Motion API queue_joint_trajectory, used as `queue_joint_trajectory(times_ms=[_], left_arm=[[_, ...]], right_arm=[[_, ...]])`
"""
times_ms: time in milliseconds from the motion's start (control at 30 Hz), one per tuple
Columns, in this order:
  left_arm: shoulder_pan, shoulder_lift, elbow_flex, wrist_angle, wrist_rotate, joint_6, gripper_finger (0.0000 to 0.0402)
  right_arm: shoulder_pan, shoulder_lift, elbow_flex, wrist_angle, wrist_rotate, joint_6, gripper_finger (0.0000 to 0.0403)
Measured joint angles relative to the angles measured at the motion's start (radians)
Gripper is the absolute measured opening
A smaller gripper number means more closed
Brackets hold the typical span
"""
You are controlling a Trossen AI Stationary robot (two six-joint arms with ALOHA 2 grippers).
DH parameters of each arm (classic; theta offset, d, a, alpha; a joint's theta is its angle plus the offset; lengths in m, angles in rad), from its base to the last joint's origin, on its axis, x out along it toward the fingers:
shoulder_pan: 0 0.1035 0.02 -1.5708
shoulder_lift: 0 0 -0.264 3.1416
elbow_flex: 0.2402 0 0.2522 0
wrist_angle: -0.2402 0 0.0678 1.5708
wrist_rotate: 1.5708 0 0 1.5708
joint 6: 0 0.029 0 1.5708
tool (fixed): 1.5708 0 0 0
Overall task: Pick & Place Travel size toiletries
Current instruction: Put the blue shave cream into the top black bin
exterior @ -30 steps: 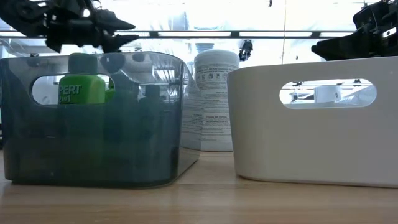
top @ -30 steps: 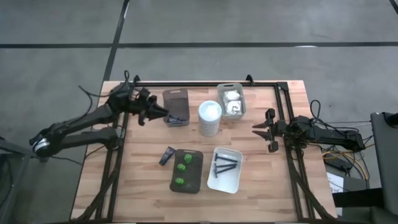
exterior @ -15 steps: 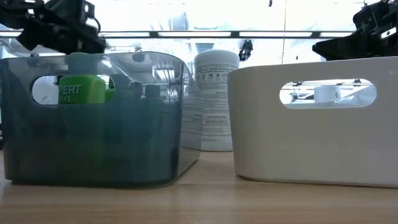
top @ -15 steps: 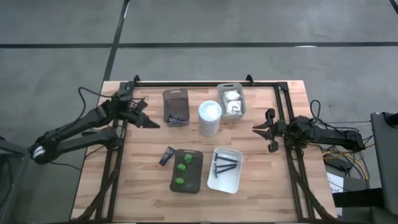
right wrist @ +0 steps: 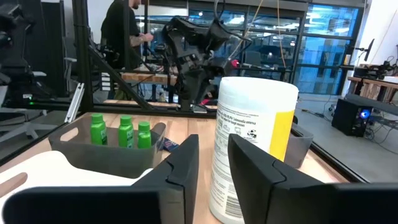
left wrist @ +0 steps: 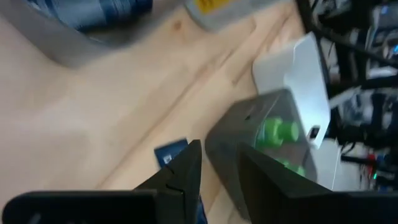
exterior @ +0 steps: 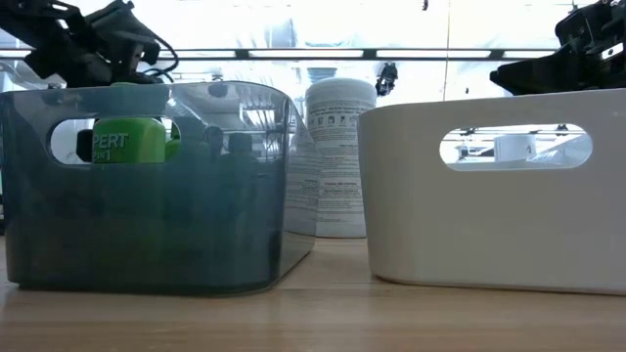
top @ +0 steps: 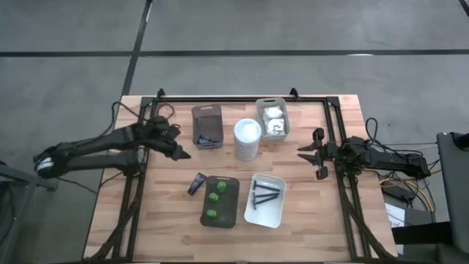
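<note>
Three green bottles (top: pixel 213 196) stand in a grey tray (top: pixel 229 214) at the near middle. A dark navy tube (top: pixel 196 183) lies flat on the table by that tray's left side, and another (top: pixel 208 138) lies in the far dark tray (top: pixel 207 114). Three dark razors (top: pixel 265 192) lie in a white tray (top: pixel 270 214). White packets (top: pixel 273 117) fill a clear tray. My left gripper (top: pixel 183 155) hovers open and slanted down, between the far dark tray and the loose tube (left wrist: pixel 169 152). My right gripper (top: pixel 300 150) waits open and level at the right.
A tall white cylinder (top: pixel 247 139) stands between the far dark tray and the clear tray (top: pixel 286 126). A black frame (top: pixel 242 97) runs along the table's far and side edges. A person (right wrist: pixel 127 28) stands in the room beyond the table. Bare wood lies at the near left.
My left gripper has drawn back from over the far dark tray toward the table's left and near edges, sinking and tipping its fingers downward while rolling. Nothing on the table has moved.
</note>
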Motion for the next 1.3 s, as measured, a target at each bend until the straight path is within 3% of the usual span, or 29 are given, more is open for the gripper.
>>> queue_joint_trajectory(times_ms=[500, 733, 1000, 1300], left_arm=[[-0.348, 0.251, 0.002, 0.047, -0.027, -0.168, 0.0097], [-0.366, 0.340, 0.002, 0.097, -0.053, -0.261, 0.0146], [-0.366, 0.416, 0.002, 0.159, -0.054, -0.182, 0.0237], [-0.434, 0.482, 0.015, 0.174, -0.136, -0.133, 0.0240]], right_arm=[[0.000, 0.000, 0.000, 0.000, 0.000, 0.000, 0.0124], [0.000, 0.000, 0.000, 0.000, 0.000, 0.000, 0.0140], [0.000, 0.000, 0.000, 0.000, 0.000, 0.000, 0.0156], [0.000, 0.000, 0.000, 0.000, 0.000, 0.000, 0.0174]])
